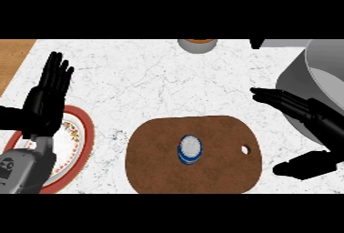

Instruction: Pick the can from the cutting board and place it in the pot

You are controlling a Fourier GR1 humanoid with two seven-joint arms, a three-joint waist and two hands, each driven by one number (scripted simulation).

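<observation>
Can [190, 149], seen from above with a pale top and blue rim, stands upright near the middle of the brown cutting board [194, 154], which lies on the white marbled counter [168, 82] close to the lower edge; a small hole pierces the board at its right side. Nothing touches the can. At the left, the left hand [46, 98] rests with its fingers straight, held up and slightly spread, above a plate [78, 136] with a red rim and patterned border that the forearm partly covers and the lower edge cuts off. At the right, the right hand [306, 116] is open, fingers straight and pointing left, the thumb spread well apart below them, clear of the board and holding nothing. It overlaps the grey pot [316, 77], which is cut off by the right edge so that only part of its wall and rim shows. Farther back, a strip of wooden surface [13, 54] borders the counter at the left, and a small round object [197, 44] at the top edge is too cropped to make out.
</observation>
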